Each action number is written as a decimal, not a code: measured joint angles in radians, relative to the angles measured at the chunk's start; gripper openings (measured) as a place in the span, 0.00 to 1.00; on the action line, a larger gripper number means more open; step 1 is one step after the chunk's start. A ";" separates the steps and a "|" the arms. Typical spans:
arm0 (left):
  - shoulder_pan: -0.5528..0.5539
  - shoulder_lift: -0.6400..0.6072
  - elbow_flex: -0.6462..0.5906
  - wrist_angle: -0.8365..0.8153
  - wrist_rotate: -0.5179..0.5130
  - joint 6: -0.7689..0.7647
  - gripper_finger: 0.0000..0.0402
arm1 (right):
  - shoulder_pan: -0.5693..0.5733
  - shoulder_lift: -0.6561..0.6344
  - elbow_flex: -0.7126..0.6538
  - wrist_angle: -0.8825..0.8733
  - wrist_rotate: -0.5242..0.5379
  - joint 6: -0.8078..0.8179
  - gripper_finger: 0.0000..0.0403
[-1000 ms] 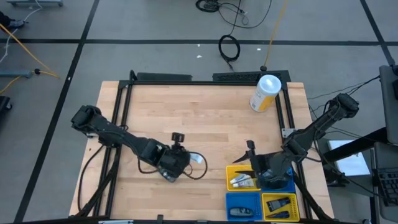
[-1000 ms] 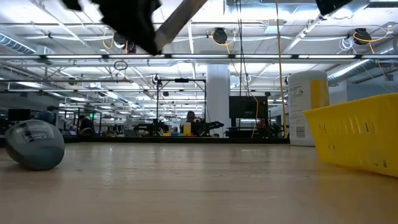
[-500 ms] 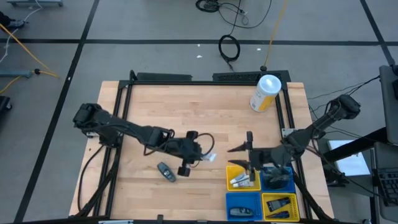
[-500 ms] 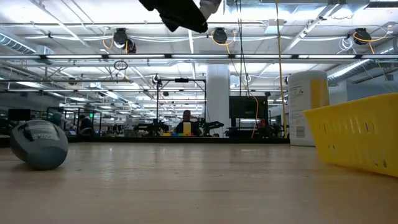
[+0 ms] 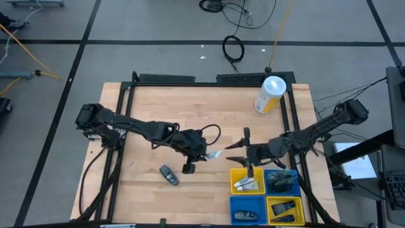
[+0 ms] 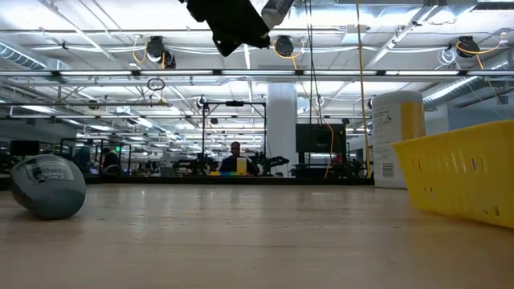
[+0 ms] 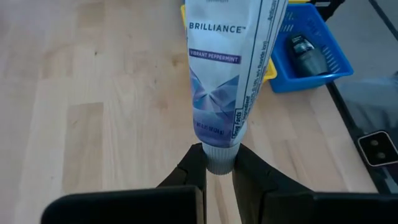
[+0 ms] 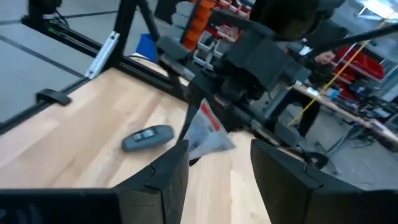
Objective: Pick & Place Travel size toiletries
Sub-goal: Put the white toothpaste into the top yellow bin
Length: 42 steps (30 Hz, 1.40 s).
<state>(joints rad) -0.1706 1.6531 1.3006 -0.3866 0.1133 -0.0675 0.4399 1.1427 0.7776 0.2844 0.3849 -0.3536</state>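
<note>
At the table's near right corner, the bins [image 5: 264, 193] already hold several toiletries. Above mid-table the left gripper [image 5: 206, 156] is clamped on the cap of a white tube [image 7: 225, 74], carried toward them; the right gripper [image 5: 240, 152] hangs empty, fingers parted. One dark grey piece [image 5: 168, 175] lies unpicked on the wood. What each bin holds is hard to make out.

White tube [image 7: 225, 74], left wrist view: large word "BRILLIANCE" with trademark sign, below it purple band "VIBRANT PEPPERMINT". Small side print on tube not readable.
</note>
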 joint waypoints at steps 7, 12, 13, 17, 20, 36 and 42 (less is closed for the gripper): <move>0.007 0.000 0.000 -0.010 0.001 0.006 0.08 | -0.053 0.093 0.000 0.125 -0.083 -0.035 0.41; 0.007 0.000 0.000 -0.014 0.001 0.009 0.08 | -0.073 0.120 0.000 0.181 -0.087 -0.069 0.41; 0.007 0.000 0.000 -0.015 0.001 0.009 0.08 | -0.074 0.120 0.000 0.183 -0.090 -0.075 0.41; 0.007 0.000 0.000 -0.016 0.001 0.016 0.08 | -0.079 0.121 0.000 0.201 -0.102 -0.093 0.41; 0.007 0.000 0.000 -0.019 0.001 0.020 0.08 | -0.079 0.117 0.000 0.219 -0.100 -0.104 0.41; 0.007 0.000 0.000 -0.019 -0.001 0.038 0.08 | -0.080 0.153 0.000 0.202 -0.102 -0.080 0.32; 0.006 0.000 0.000 -0.023 0.000 0.039 0.08 | -0.080 0.152 0.000 0.204 -0.103 -0.110 0.05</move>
<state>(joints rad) -0.1646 1.6527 1.3006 -0.4095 0.1135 -0.0284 0.3595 1.2949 0.7779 0.4887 0.2821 -0.4631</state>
